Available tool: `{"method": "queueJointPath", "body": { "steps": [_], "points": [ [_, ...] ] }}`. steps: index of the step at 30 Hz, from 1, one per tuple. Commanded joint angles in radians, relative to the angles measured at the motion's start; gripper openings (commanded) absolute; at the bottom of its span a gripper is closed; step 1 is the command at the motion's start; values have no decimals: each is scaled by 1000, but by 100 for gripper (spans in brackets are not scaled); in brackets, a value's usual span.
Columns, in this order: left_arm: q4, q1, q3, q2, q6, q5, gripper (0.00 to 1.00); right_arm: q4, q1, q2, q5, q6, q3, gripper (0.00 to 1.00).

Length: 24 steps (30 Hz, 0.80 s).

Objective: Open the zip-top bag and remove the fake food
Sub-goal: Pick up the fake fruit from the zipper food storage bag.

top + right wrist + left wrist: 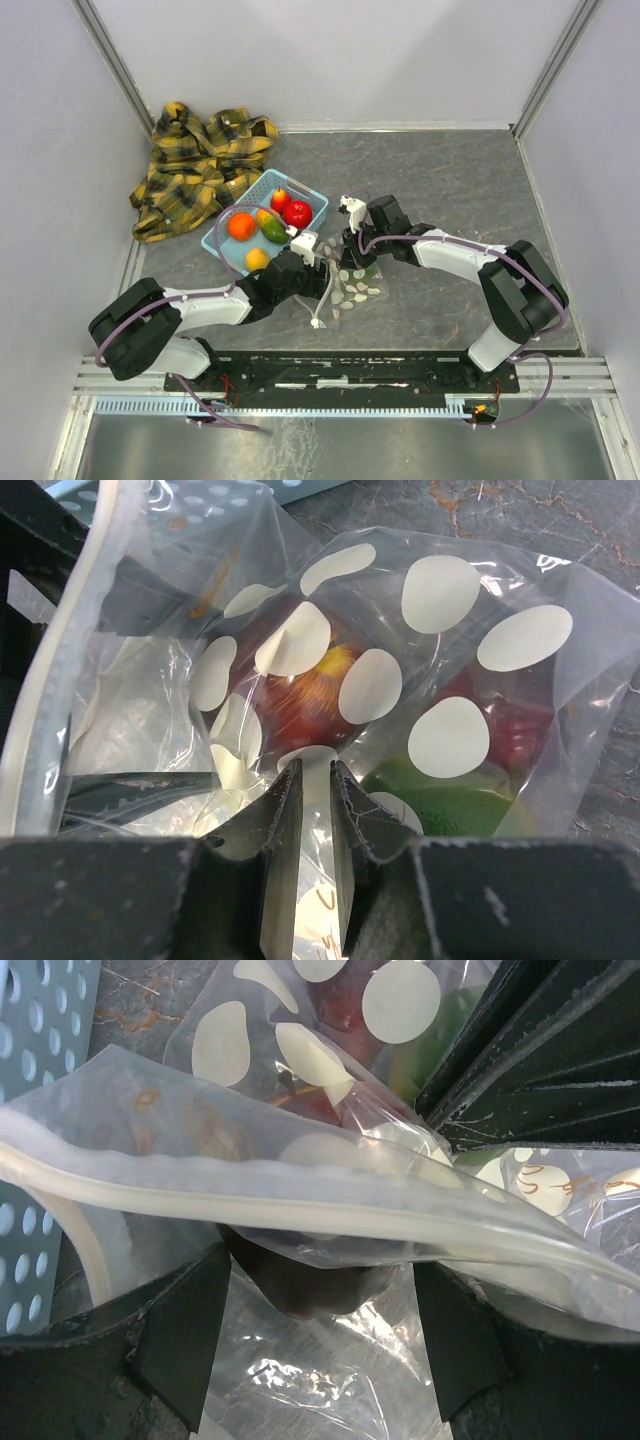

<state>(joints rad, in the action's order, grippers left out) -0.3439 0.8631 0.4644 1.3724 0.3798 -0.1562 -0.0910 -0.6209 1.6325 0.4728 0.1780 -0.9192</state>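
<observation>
1. Two grippers of mine meet at the dotted bag (352,285), which lies on the table (450,180) just beside the blue basket (312,195).
2. My left gripper (320,1330) stands wide, with the bag's white zip strip (300,1205) running across the gap.
3. My right gripper (315,780) is narrow, pinching a fold of the bag's plastic.
4. Red and green toy fruit (310,700) sit inside the bag; other fruit (241,226) lies in the basket.
</observation>
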Motion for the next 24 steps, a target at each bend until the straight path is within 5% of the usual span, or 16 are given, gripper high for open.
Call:
{"method": "queueJointPath", "body": {
  "steps": [1, 24],
  "points": [
    [-88, -8, 38, 14, -40, -34, 81, 13, -12, 2, 47, -16, -49, 25],
    [-179, -24, -13, 29, -59, 49, 76, -50, -8, 34, -185, -38, -184, 28]
  ]
}}
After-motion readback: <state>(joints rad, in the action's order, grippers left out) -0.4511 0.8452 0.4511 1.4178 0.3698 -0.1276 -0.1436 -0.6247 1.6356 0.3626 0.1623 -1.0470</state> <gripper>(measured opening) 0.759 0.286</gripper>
